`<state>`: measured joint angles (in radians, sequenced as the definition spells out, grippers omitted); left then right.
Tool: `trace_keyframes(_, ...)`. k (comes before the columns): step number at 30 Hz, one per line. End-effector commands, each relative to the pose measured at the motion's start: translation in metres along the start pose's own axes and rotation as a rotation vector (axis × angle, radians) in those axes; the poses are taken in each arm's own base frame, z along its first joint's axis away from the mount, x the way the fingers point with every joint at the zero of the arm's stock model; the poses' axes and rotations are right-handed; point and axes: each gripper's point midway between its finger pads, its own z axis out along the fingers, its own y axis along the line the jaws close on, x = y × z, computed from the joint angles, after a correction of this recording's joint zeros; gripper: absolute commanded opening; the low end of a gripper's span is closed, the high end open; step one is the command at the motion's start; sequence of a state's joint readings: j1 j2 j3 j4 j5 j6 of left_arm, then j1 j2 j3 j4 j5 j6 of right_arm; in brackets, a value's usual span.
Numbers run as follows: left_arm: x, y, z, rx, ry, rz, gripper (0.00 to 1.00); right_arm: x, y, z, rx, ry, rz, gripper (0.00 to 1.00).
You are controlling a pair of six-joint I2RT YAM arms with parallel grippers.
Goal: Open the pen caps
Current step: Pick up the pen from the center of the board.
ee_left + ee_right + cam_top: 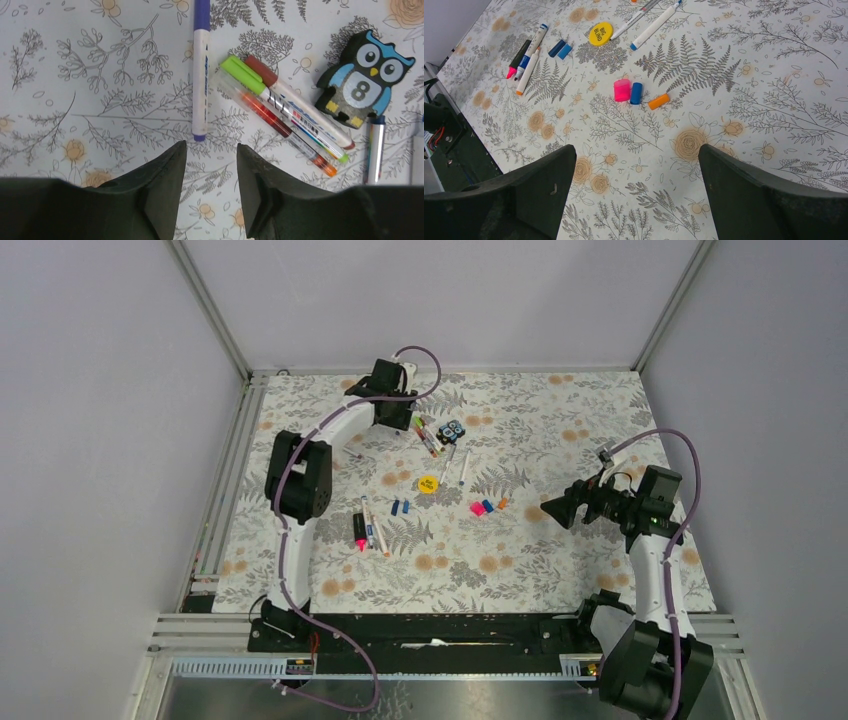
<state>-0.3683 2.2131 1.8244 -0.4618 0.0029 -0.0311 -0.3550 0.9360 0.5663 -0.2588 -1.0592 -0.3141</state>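
While the L gripper (211, 147) hangs low over the far part of the table (560, 560), its jaws stand part-open w/ nothing btwn them; only the patterned surface shows in the gap. Just ahead of that gap, offset toward the finger on the view's left, lies the near end of a white pen (200, 85). It runs lengthwise away from the jaws, w/ its purple-blue cap (202, 15) seated at the far end. Pen and fingers are apart, no contact. To the right in the same wrist view, three pens lie side by side on a diagonal: a green-capped pen (290, 112), a brown-capped pen (305, 107) and a clear-barrel pen (272, 122) w/ red-orange inside. Beside them sits an owl-shaped block (362, 80), and a silver pen (375, 150) lies just below it. The R gripper (636, 150) is fully released, jaws wide and empty, held above the table's right side, well apart from every pen. In its wrist view three loose caps lie ahead of the jaw gap, approx. centred. These are a pink cap (622, 90), a blue cap (636, 93) just beside it, and an orange cap (659, 101) near but separate. Farther on, two blue caps (560, 49) lie side by side next to a yellow disc (600, 33). A black highlighter (518, 59) w/ pink tip bare lies by two white pens (531, 55) at far left. Two more pens (654, 25) lie beyond the disc.
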Motion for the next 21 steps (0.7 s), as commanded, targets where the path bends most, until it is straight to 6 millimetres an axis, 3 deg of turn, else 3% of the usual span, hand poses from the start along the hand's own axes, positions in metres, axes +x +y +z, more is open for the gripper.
trace_keyframes(1, -0.021, 0.011, 0.010, -0.037, -0.045, 0.050, 0.45, -0.015, -0.001, -0.003, -0.004, -0.017, -0.045, 0.99)
trace_keyframes(11, -0.018, 0.016, 0.038, -0.050, -0.021, 0.075, 0.39, -0.011, -0.003, -0.002, -0.008, -0.004, -0.029, 1.00)
trace_keyframes(21, 0.008, 0.019, 0.055, -0.043, 0.049, 0.069, 0.30, -0.012, -0.004, -0.003, -0.006, -0.008, -0.025, 1.00)
